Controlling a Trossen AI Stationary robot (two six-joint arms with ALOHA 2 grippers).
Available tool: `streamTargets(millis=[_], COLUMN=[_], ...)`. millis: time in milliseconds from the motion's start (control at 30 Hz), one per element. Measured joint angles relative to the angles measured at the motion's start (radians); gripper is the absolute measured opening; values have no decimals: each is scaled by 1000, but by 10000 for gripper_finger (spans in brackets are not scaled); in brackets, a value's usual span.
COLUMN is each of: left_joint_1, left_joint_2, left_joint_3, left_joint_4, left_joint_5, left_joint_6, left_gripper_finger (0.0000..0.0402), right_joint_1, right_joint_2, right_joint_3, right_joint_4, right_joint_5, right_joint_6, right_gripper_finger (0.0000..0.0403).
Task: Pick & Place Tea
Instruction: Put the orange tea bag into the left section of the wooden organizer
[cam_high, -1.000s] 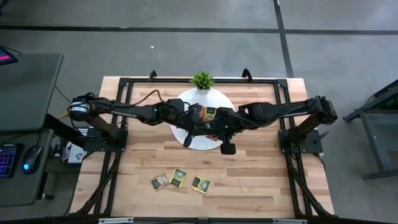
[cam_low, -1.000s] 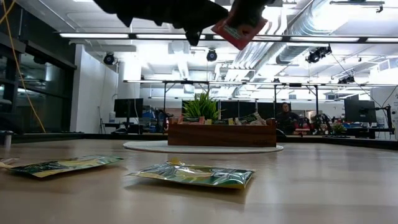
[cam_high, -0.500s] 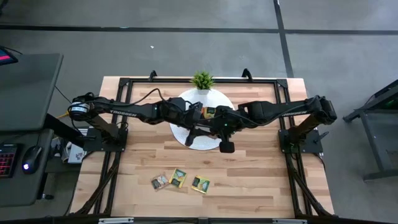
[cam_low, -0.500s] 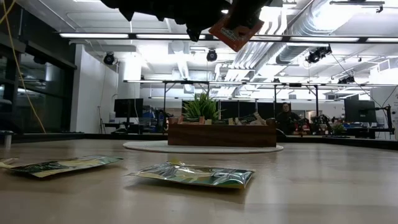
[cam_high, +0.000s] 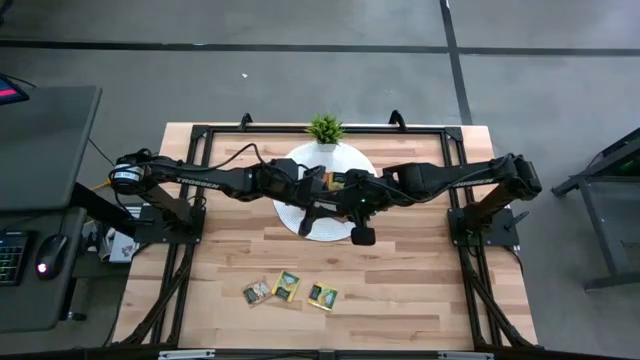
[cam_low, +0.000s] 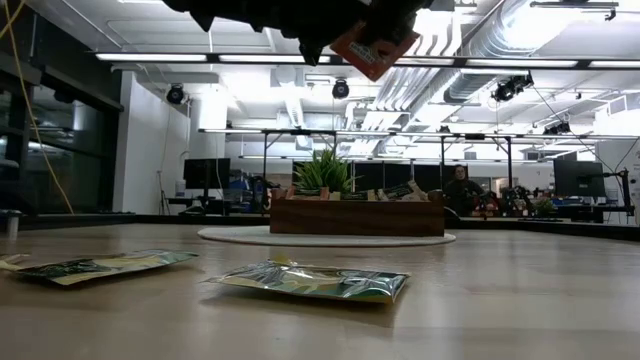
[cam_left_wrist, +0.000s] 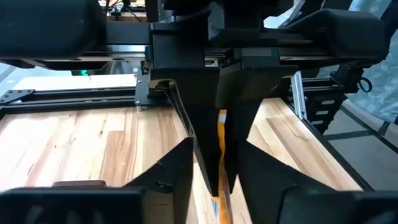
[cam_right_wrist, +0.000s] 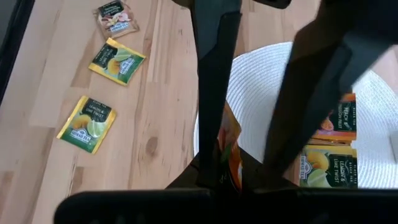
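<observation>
An orange-red tea sachet (cam_low: 375, 48) hangs high over the white round mat (cam_high: 352, 160), with my right gripper (cam_right_wrist: 227, 177) shut on it. My left gripper (cam_left_wrist: 217, 142) faces it from the table's left. It is open, and its fingers (cam_right_wrist: 212, 81) stand on either side of the sachet and the right fingers. Three more sachets (cam_high: 286, 286) lie flat on the wood near the front edge. The brown wooden tray (cam_low: 357, 216), holding several sachets, stands on the mat. My right gripper pinches the sachet's upper part (cam_left_wrist: 221, 124) between its two fingers, slanting down from the table's right. The sachet hangs below them, tilted and clear of mat and tray. My left gripper: whether a finger touches the sachet (cam_right_wrist: 231, 155) I cannot tell.
A small green potted plant (cam_high: 325, 128) stands at the mat's far edge, behind the tray. Black frame rails (cam_high: 200, 180) run along the table's left, right and far sides. Bare wood lies between the mat and the three loose sachets.
</observation>
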Motion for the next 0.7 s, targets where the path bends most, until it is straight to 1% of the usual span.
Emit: streamTargets(millis=[233,300,700], left_joint_1=[1,2,2], left_joint_2=[0,0,-1], left_joint_3=[0,0,0], left_joint_4=[-2,-2,-2], left_joint_5=[10,10,18], left_joint_6=[-4,-6,8], left_gripper_finger=[27,9,0], right_joint_1=[-6,-11,-12], right_joint_2=[0,0,0], right_joint_3=[-1,-1,-1], right_joint_4=[-2,-4,-2], right_joint_5=[16,15,15], right_joint_6=[9,16,39], right_gripper_finger=[0,0,1])
